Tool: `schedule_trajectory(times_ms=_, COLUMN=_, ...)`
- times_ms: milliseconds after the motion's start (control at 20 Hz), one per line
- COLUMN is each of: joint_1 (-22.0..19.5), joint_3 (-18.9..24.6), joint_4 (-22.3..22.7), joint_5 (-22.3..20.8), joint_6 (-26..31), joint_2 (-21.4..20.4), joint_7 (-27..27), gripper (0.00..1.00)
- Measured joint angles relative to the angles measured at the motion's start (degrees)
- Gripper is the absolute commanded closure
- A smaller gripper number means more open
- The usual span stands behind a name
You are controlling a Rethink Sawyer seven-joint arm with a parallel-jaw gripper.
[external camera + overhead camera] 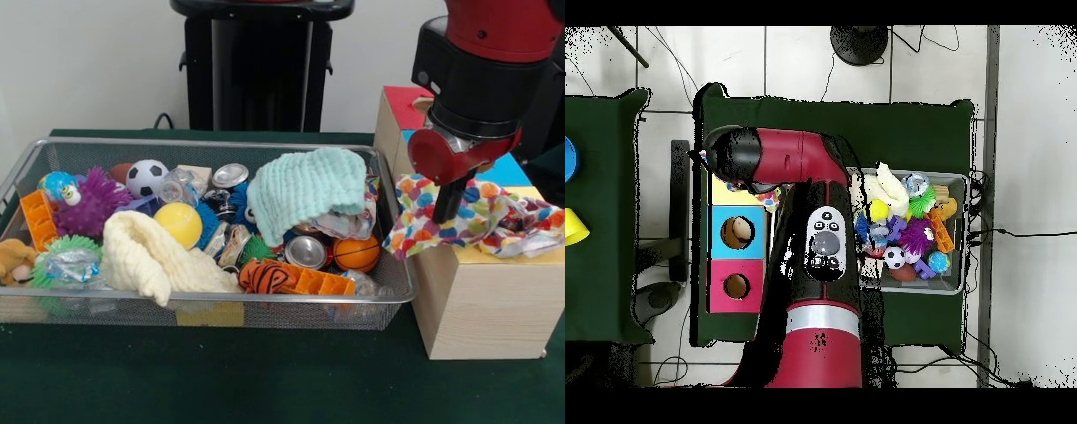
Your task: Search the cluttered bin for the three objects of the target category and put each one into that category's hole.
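The gripper [448, 210] is pressing down into the spotted cloth [459, 216] on the yellow box top [494, 256], directly over the hole; its jaws are closed.

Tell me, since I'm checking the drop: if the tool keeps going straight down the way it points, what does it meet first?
Most likely the multicoloured dotted cloth lying across the yellow top of the wooden box. The tool already seems buried in it, though depth is unclear, and its tip is hidden.

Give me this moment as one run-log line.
gripper: over wooden box, in multicolored cloth | cloth: draped on box's yellow section | wire bin: mint and cream cloths remain
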Motion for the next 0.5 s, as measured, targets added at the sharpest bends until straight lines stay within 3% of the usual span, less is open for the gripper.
schedule_trajectory(times_ms=500, joint_1=0.4, joint_3=0.8, joint_4=2.3, joint_5=0.2, joint_6=0.0, joint_2=0.0, joint_7=0.0, gripper=1.00)
